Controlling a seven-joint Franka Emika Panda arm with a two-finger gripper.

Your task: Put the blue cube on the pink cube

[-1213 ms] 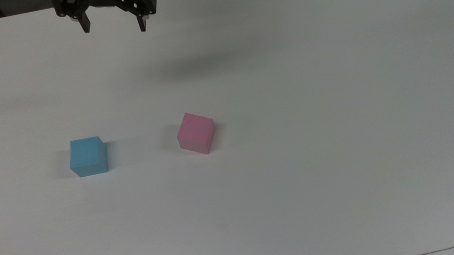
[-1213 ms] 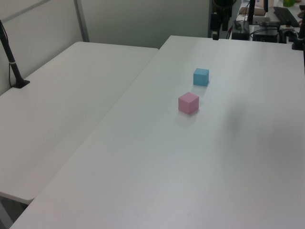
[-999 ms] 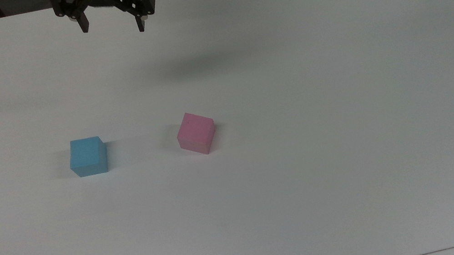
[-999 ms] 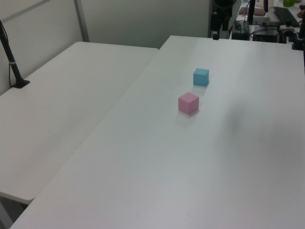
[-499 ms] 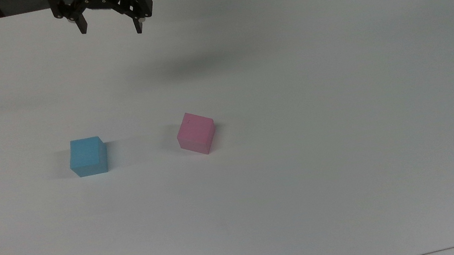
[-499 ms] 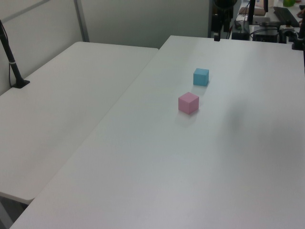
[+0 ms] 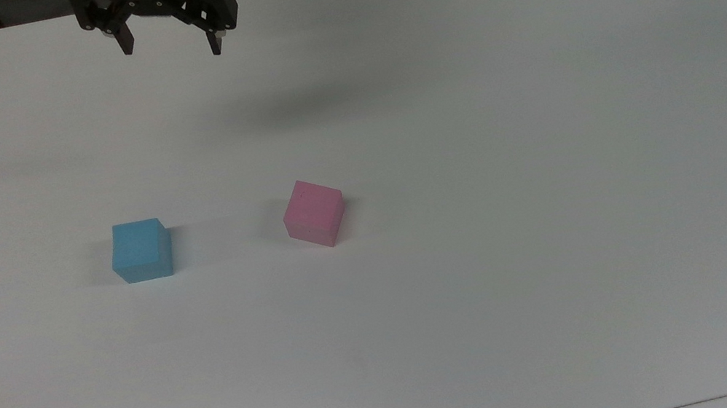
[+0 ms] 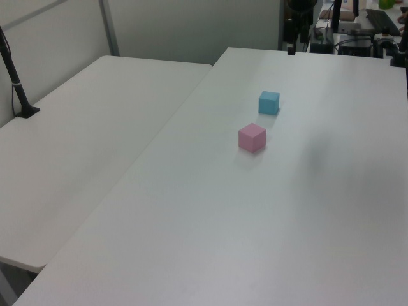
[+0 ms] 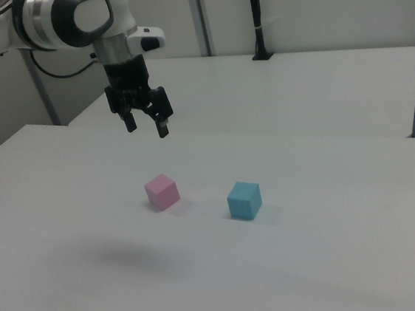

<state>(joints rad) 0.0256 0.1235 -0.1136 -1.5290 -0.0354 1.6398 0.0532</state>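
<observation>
2 small cubes sit on the white surface [image 7: 507,135], and we see both resting flat, apart from each other with bare surface between them. In the top view the blue cube [image 7: 141,251] lies at about 9 o'clock from the pink cube [image 7: 314,213], level with it. The pink cube is turned slightly, so that 1 corner points toward the top view's lower edge, and a tiny dark speck marks its upper face. In the left view the blue cube [image 8: 269,102] sits at about 1 o'clock from the pink cube [image 8: 252,138]; in the right view the blue cube [image 9: 243,200] is at about 4 o'clock from the pink cube [image 9: 161,191].

The tool [image 7: 169,49] hangs in the air near the far edge of the surface, at about 12 o'clock from the blue cube in the top view and well apart from both cubes. We see its 2 black fingers spread wide with nothing between them. In the right view the tool [image 9: 146,128] points downward on the white arm [image 9: 67,18], above the pink cube at about 12 o'clock and clear of it. A soft shadow [image 7: 310,106] falls on the surface at about 12 o'clock from the pink cube in the top view.
</observation>
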